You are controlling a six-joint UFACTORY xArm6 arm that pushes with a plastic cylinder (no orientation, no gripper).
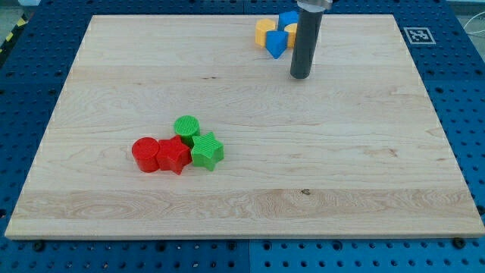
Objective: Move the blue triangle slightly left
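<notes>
The blue triangle [276, 43] lies near the view's top, right of centre, on the wooden board [242, 197]. It touches a yellow block [264, 31] on its upper left. A blue block [288, 19] sits just above it, and another yellow block [292, 32] shows partly behind the rod. My tip [300, 76] is on the board just to the right of and below the blue triangle, a short gap away.
A cluster sits left of centre: a red cylinder [145, 155], a red star [173, 156], a green cylinder [186, 127] and a green star [206, 150]. A fiducial tag [417, 34] marks the board's top right corner.
</notes>
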